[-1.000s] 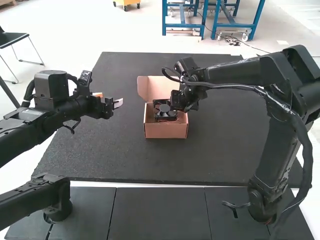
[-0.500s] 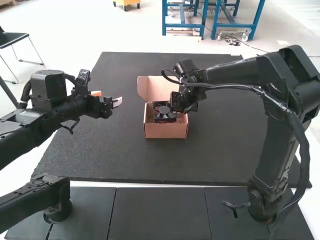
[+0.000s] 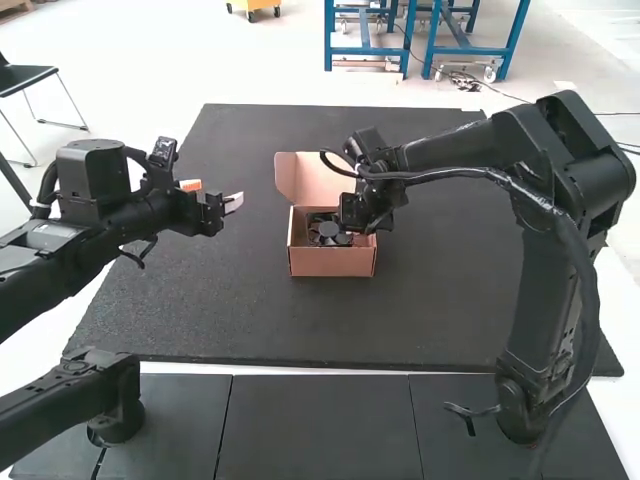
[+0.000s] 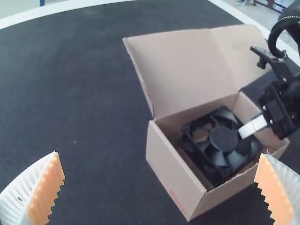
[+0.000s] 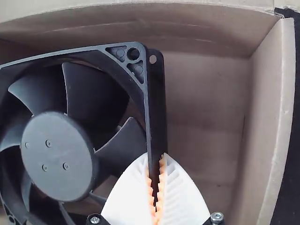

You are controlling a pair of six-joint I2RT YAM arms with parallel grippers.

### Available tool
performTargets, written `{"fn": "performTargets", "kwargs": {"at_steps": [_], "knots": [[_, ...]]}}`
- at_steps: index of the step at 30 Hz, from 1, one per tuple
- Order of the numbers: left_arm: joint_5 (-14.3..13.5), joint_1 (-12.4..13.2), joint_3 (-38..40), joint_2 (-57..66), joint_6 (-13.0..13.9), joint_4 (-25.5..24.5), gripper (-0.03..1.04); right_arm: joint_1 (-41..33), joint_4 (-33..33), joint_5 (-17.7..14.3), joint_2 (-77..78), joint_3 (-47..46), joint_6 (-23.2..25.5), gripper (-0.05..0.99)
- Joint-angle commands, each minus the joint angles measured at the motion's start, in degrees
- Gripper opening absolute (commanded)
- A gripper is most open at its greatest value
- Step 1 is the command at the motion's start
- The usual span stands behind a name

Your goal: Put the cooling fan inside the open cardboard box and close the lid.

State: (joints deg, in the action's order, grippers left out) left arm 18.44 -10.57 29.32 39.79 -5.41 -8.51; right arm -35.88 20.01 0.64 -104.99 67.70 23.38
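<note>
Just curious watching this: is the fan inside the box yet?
Inside. The cooling fan sits within the cardboard box walls, with the right gripper clamped on its frame.

The box (image 4: 187, 79) is matt brown cardboard, the fan (image 5: 47, 157) smooth black plastic, the mat (image 3: 200, 290) rough black.

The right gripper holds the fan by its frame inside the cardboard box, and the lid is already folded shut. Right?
No: the lid stands open above the cardboard box, as the left wrist view shows. The right gripper does hold the fan by its frame inside it.
</note>
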Motion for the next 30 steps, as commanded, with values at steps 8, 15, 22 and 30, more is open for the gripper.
{"fn": "performTargets", "kwargs": {"at_steps": [8, 15, 22, 30], "knots": [[0.64, -0.07, 0.65, -0.86, -0.39, 0.60, 0.96, 0.63, -0.59, 0.41, 0.49, 1.47, 1.06, -0.02], [0.64, 0.02, 0.91, -0.86, -0.39, 0.78, 0.96, 0.63, -0.94, 0.32, -0.65, 1.20, 1.06, -0.02], [0.64, 0.02, 1.00, -0.86, -0.48, 0.87, 0.96, 0.55, -1.03, 0.50, -1.27, 1.47, 1.06, 0.03], [0.64, 0.02, 1.00, -0.86, -0.48, 1.22, 0.96, 0.19, -0.76, 1.11, -1.36, 2.43, 0.62, 0.23]]}}
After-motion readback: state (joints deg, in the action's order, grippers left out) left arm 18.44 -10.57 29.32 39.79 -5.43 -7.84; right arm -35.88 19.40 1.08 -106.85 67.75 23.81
